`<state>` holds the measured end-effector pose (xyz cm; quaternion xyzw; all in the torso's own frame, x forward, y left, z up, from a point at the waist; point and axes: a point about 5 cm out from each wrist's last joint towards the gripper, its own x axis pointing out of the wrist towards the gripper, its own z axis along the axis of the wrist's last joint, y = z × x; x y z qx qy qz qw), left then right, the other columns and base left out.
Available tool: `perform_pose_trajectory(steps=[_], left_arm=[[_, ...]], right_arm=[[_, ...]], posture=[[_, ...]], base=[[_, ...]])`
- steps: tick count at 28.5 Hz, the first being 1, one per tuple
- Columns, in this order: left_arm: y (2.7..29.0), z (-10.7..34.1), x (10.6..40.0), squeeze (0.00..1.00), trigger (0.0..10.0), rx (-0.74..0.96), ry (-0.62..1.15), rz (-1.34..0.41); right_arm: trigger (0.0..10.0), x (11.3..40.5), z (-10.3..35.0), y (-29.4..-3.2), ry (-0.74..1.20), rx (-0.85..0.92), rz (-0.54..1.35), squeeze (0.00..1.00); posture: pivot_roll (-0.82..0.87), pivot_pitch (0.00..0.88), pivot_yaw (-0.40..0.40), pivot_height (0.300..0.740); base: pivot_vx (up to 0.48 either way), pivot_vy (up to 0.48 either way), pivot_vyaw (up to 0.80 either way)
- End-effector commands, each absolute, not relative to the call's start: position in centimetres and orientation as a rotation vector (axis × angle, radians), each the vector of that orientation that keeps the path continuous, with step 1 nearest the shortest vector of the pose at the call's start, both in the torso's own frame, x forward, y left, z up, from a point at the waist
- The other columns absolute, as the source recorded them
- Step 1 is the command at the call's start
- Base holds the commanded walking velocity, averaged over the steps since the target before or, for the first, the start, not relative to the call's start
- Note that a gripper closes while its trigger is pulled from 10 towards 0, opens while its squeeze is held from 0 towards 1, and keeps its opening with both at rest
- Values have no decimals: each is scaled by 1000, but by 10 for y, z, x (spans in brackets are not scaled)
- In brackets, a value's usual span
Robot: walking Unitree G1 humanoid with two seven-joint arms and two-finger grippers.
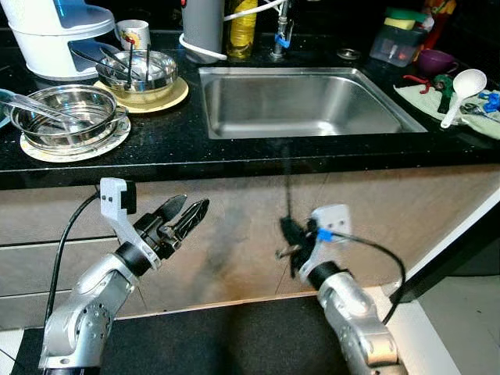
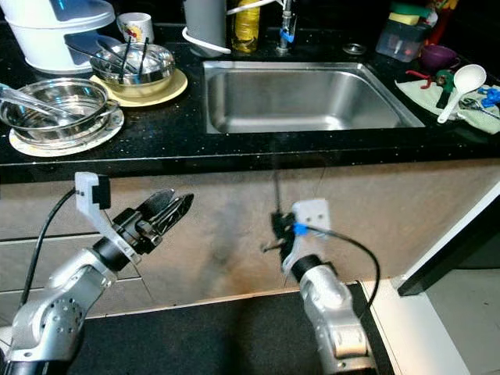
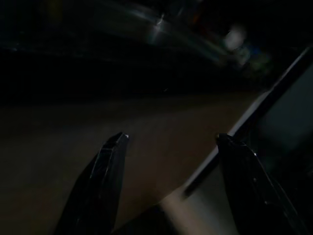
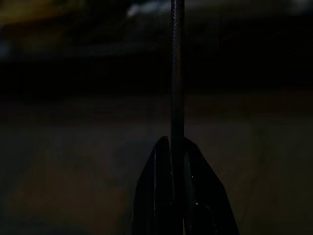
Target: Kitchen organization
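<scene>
Holding utensils, two steel bowls (image 1: 66, 116), sink (image 1: 305, 101)

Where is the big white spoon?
The white spoon lies on a cloth on the black counter, to the right of the sink, next to a purple cup.

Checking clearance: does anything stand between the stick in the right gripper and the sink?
Yes: the black counter edge lies between the stick in the right gripper and the sink. Nothing else visible does.
</scene>
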<state>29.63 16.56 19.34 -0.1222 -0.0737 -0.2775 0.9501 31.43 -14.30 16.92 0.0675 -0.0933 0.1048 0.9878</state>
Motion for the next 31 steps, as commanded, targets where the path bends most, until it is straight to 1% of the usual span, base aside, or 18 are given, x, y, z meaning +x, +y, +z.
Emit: perform_pose_trajectory(steps=[1,3,4,6,10,11,12,13,14,18,19,22,23,27,31], left_arm=[[159,187,297,0,10000,-173,-88,-529],[155,195,303,0,10000,-132,-96,-443],[155,195,303,0,10000,-132,-96,-443],[151,203,309,0,10000,-106,-100,-390],[147,212,312,0,10000,-110,-128,-397],[146,214,313,0,10000,-120,-138,-401],[146,214,314,0,10000,-173,-157,-409],[146,214,314,0,10000,-173,-157,-409],[146,214,313,0,10000,-140,-175,-378],[144,216,314,0,10000,-81,-192,-353],[143,222,315,0,10000,-41,-200,-347],[141,233,319,0,10000,-6,-197,-341],[140,246,320,0,10000,48,-255,-332],[137,264,326,0,10000,120,-308,-353],[132,273,331,0,10000,119,-354,-368]], right_arm=[[10000,315,187,-156,-275,134,147,0],[10000,318,203,-164,-323,109,125,0],[10000,318,203,-164,-323,109,125,0],[10000,321,217,-167,-352,95,131,0],[10000,323,228,-166,-376,81,144,0],[10000,323,230,-166,-380,85,149,0],[10000,323,232,-164,-382,96,163,0],[10000,323,232,-164,-382,96,163,0],[10000,323,230,-160,-376,101,172,0],[10000,323,230,-159,-375,101,175,0],[10000,323,235,-159,-389,103,173,0],[10000,324,248,-162,-427,111,164,0],[10000,325,258,-166,-452,116,158,0],[10000,329,273,-172,-477,100,144,0],[10000,331,280,-174,-491,81,144,0]], posture=[[-90,145,-41,740],[-90,145,-41,740],[-90,145,-41,740],[-96,139,-42,740],[-98,136,-45,740],[-98,136,-45,740],[-100,140,-48,740],[-100,140,-48,740],[-100,147,-52,740],[-100,151,-54,740],[-100,151,-54,740],[-100,154,-55,740],[-100,154,-55,740],[-100,152,-54,740],[-100,149,-54,740]], base=[[0,0,0],[0,0,0],[0,0,0],[0,0,0],[0,0,0],[0,0,0],[0,0,0],[0,0,0],[0,0,0],[0,0,0],[0,0,0],[0,0,0],[0,0,0],[0,0,0],[0,0,0]])
